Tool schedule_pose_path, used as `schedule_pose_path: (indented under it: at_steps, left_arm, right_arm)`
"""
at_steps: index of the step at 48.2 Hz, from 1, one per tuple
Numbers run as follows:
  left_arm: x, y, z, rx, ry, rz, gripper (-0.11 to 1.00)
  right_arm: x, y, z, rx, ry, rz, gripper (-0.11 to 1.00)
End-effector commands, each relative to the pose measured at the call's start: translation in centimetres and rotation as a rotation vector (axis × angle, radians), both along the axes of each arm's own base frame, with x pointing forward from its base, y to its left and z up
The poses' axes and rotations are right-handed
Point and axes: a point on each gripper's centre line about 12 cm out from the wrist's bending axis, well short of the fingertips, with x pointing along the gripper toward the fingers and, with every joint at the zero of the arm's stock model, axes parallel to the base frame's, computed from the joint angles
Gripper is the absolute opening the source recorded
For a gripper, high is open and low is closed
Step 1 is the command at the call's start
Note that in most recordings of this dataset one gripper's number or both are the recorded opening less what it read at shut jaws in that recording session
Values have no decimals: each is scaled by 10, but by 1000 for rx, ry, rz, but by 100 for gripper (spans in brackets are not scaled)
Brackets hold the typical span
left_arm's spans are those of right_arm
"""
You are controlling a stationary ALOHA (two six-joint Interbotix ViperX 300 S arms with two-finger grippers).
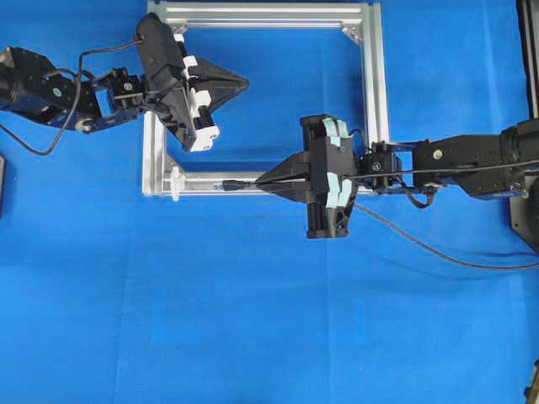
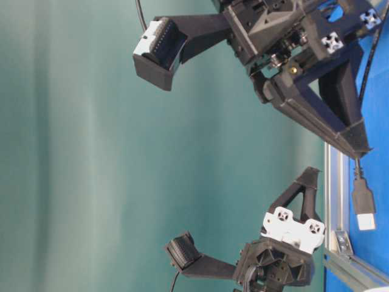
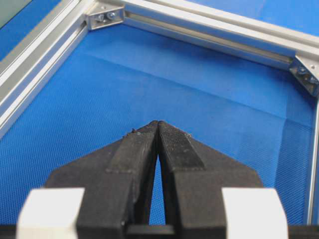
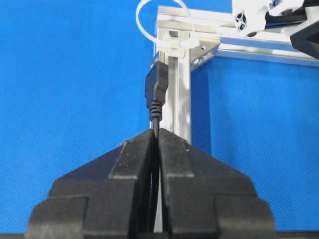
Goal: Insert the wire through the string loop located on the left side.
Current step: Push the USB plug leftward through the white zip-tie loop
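Note:
My right gripper (image 1: 259, 179) (image 4: 157, 132) is shut on the wire (image 1: 421, 244), pinching it just behind its dark connector plug (image 1: 232, 182) (image 4: 157, 84). The plug sticks out past the fingertips and points at the string loop (image 1: 175, 183) (image 4: 139, 17). That small white loop is tied at the front left corner of the aluminium frame (image 1: 375, 84). The plug's tip is short of the loop. In the table-level view the plug (image 2: 363, 204) juts past the right gripper (image 2: 358, 149). My left gripper (image 1: 246, 82) (image 3: 158, 124) is shut on nothing, above the cloth inside the frame.
The silver square frame (image 3: 199, 35) lies on a blue cloth (image 1: 253, 320), with grey corner brackets (image 3: 102, 17). The wire's slack trails off to the right across the cloth. A dark object (image 1: 526, 50) stands along the right edge.

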Motion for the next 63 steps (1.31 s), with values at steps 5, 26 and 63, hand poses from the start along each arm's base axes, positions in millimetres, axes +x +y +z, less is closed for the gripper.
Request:
schedule_pose_path:
  at_steps: [5,26,63]
  left_arm:
    - [2,1,16,13,-46,1,0]
    - [2,0,16,13,-46,-2,0]
    - [1,0,16,12,-43,-2,0]
  right_arm:
    - [4,-1,14,-1,-41,0,0]
    - [40,-7,-3,-2,-32,-16,0]
    - [53,-9,-3,-5,-47,-16,0]
